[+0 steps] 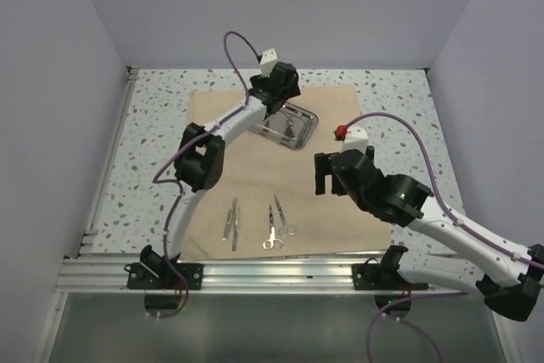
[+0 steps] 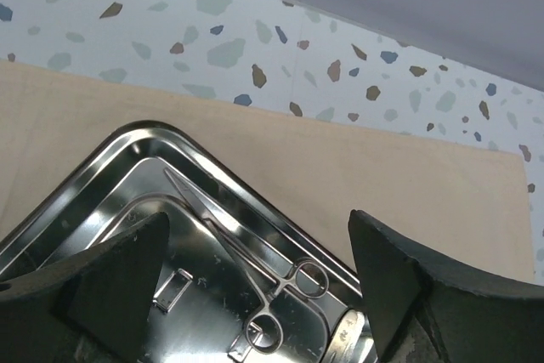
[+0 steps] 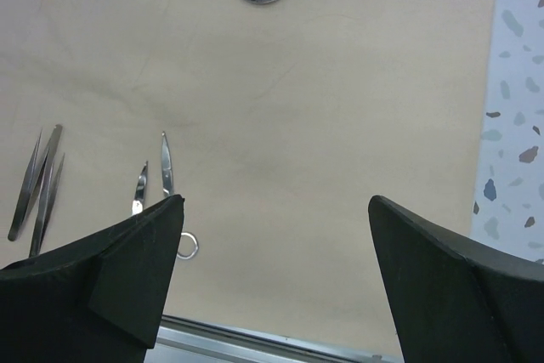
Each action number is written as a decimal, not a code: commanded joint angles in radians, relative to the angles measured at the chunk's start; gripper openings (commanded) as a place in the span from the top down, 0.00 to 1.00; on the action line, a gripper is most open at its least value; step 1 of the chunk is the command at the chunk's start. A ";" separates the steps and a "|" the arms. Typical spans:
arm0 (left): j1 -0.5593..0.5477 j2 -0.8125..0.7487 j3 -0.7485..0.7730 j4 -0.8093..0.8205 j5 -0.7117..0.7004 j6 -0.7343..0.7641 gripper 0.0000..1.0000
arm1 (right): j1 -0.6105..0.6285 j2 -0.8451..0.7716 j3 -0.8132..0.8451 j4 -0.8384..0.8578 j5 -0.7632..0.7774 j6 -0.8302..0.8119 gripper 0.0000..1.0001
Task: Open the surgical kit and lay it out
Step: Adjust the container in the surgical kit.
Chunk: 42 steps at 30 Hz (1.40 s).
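The beige cloth (image 1: 255, 167) lies spread flat on the table. The shiny steel tray (image 1: 299, 132) sits on its far part with one pair of forceps (image 2: 255, 269) inside. My left gripper (image 1: 274, 99) hangs open above the tray, its fingers (image 2: 110, 286) either side of the forceps and apart from them. Two tweezers (image 1: 231, 220) and two scissor-type tools (image 1: 277, 225) lie near the cloth's front edge; they also show in the right wrist view (image 3: 38, 184). My right gripper (image 1: 321, 174) is open and empty above the cloth's right part.
The speckled table (image 1: 153, 116) shows around the cloth. A metal rail (image 1: 255, 274) runs along the near edge. White walls close in the left, back and right sides. A purple cable loops above each arm.
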 commanded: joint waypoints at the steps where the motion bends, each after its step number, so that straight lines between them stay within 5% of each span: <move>1: 0.016 0.058 0.069 -0.070 0.032 -0.095 0.10 | -0.004 -0.013 -0.014 -0.021 -0.046 -0.007 0.06; 12: 0.021 0.162 0.129 -0.246 0.052 -0.173 0.18 | -0.002 -0.041 -0.036 0.023 -0.165 -0.010 0.07; 19: 0.058 0.268 0.282 -0.369 0.118 -0.114 0.26 | -0.003 -0.097 -0.041 0.034 -0.236 -0.018 0.07; 34: 0.085 0.351 0.330 -0.700 0.173 -0.005 0.30 | -0.002 -0.232 -0.033 0.026 -0.461 -0.052 0.07; 40: 0.056 0.325 0.319 -0.675 0.133 0.001 0.29 | -0.002 -0.262 -0.051 0.032 -0.508 -0.052 0.08; 42: 0.039 0.220 0.231 -0.503 0.155 0.024 0.27 | -0.002 -0.268 -0.056 0.031 -0.503 -0.052 0.08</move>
